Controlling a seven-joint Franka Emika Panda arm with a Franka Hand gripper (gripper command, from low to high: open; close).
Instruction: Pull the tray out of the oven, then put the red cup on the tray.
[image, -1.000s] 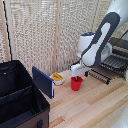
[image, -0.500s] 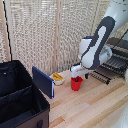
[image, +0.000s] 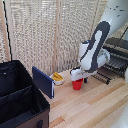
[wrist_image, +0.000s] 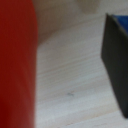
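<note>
1. Gripper (image: 77, 75) is positioned directly over the red cup (image: 77, 84), at its rim; jaws are apart; whether they are moving cannot be told.
2. Red cup is seen standing on the wooden table (image: 95, 107), between the white bowl (image: 58, 78) and the tray (image: 107, 76).
3. Tray is seen pulled out in front of the oven (image: 117, 55).
4. In the wrist view, red cup (wrist_image: 17, 65) is blurred at close range, with a gripper finger nearby.

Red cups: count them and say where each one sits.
1. The red cup stands on the wooden table, under the gripper, beside the white bowl. Others may be hidden.
</note>
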